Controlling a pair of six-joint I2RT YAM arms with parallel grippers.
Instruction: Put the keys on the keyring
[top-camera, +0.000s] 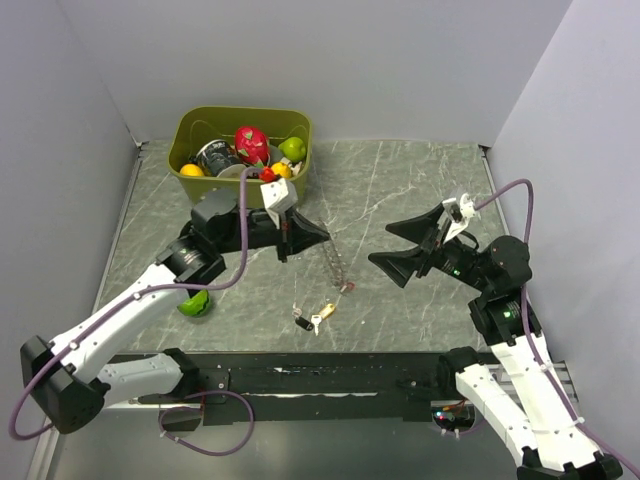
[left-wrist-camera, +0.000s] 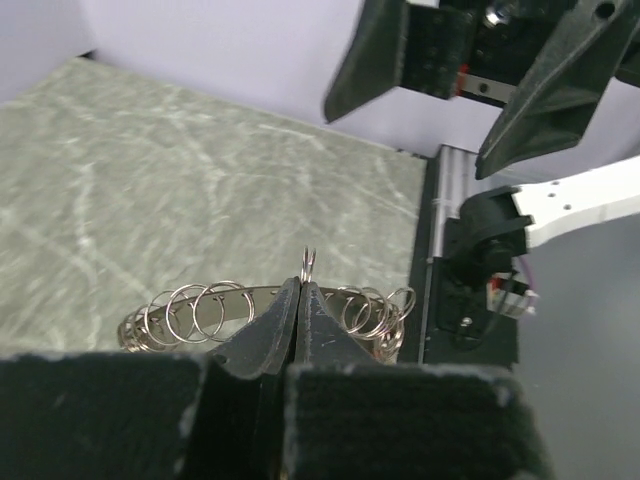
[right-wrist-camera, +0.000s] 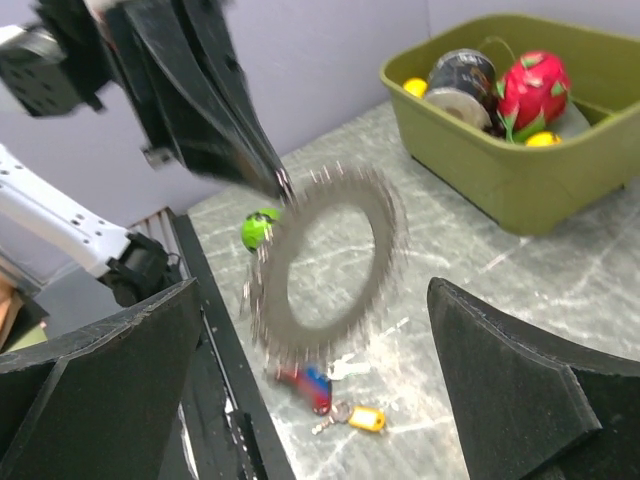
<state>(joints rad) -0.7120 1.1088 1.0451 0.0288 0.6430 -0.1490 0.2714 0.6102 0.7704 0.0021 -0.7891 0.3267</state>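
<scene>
Looking down from the top, can see the left gripper (top-camera: 322, 238) pinched shut on the keyring (top-camera: 338, 268), holding it up on its edge over the table (top-camera: 400, 180). Probably held up like that to make sliding a key on easy. Can see the right gripper (top-camera: 380, 245) at 3 o'clock of the ring, wide open, holding nothing, pointing at it, maybe ready to help. Can spot the keys (top-camera: 315, 320) lying flat at 6 o'clock of the ring, close by but not on it yet. Also a green bin (top-camera: 182, 140) of toy fruit at 11 o'clock and a green ball (top-camera: 195, 304) at 8 o'clock, tucked under the left arm.

Looking from the left wrist, can see two fingers (left-wrist-camera: 265, 335) squeezed tight on the ring's thin band, little wire loops bunched on both sides.

Looking from the right wrist, can see its own fingers (right-wrist-camera: 110, 370) far apart, the keyring (right-wrist-camera: 340, 188) blurry in the gap, and the keys (right-wrist-camera: 362, 418) on the table at 6 o'clock below it.

Smooth grey-green table with pale streaks like stone. Plain pale walls (top-camera: 350, 60) all round, close in.
</scene>
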